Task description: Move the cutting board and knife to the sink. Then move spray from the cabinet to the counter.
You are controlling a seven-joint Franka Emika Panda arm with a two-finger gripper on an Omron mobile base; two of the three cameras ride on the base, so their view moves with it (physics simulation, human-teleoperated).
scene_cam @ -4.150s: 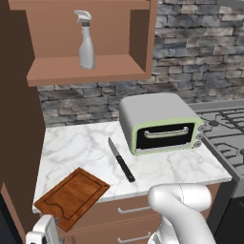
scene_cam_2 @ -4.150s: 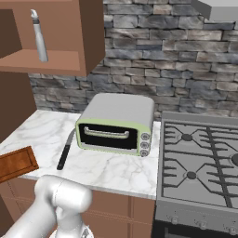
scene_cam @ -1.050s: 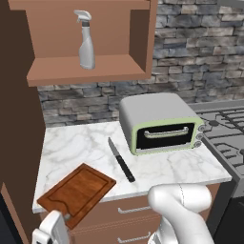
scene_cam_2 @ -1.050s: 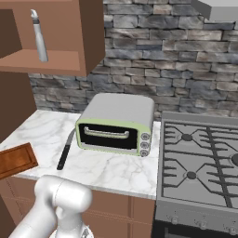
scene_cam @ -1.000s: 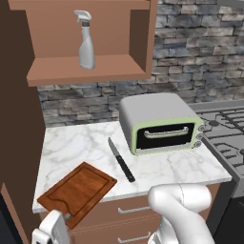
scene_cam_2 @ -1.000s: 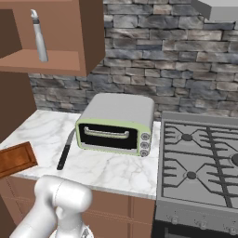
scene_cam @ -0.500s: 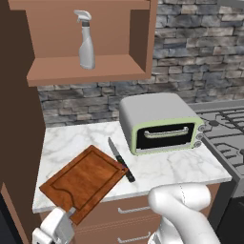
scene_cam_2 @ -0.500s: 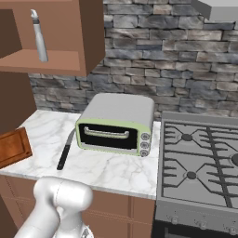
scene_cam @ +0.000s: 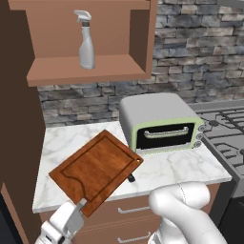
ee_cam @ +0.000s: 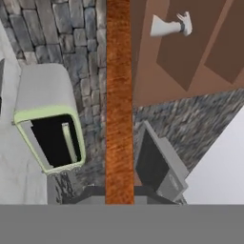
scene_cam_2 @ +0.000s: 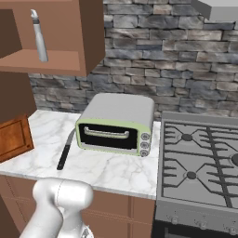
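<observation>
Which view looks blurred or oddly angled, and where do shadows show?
Hand view: soft, rolled sideways, the cutting board seen edge-on as a vertical strip. Left base view: sharp, the raised board hides most of the knife. Right base view: even light, faint shadow beneath the toaster oven.

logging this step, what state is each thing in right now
reddish-brown wooden cutting board: lifted off the counter, tilted, pinched at its near edge by the gripper, fingers shut
black-handled silver knife: flat on the white marble counter
grey-white spray bottle: upright in the open brown cabinet

Raised cutting board [scene_cam: 96, 171] tilted over the counter's [scene_cam: 181, 167] left front, toaster oven [scene_cam: 159, 124] (bulky) blocking the middle
</observation>
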